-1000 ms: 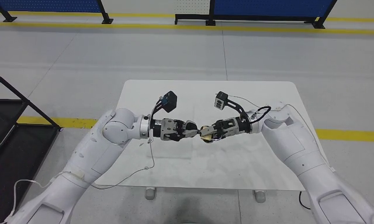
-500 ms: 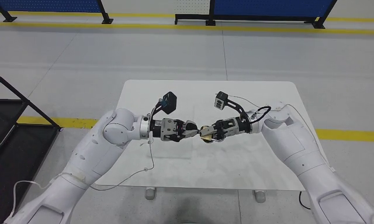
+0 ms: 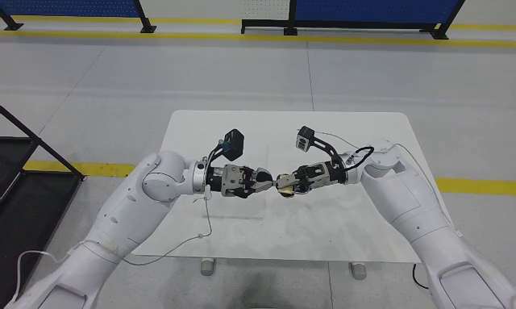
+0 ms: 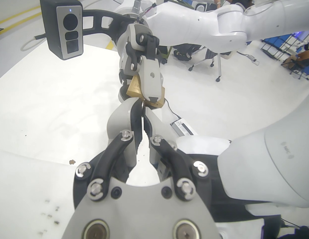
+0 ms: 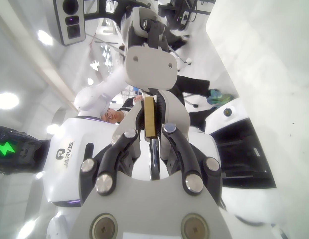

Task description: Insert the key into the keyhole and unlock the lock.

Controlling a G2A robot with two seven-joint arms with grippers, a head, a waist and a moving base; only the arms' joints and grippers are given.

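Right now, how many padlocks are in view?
1. The padlock is clamped in the right claw above the table; the left claw holds the key at its base. None looks hidden.

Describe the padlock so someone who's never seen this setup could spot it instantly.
Over the middle of the white table, the two arms' grippers meet tip to tip. The padlock is clamped in the right gripper, facing the key in the left gripper. It is the only brass-coloured block, amid white, grey and black parts.

White table w/ a few small dark specks on it.
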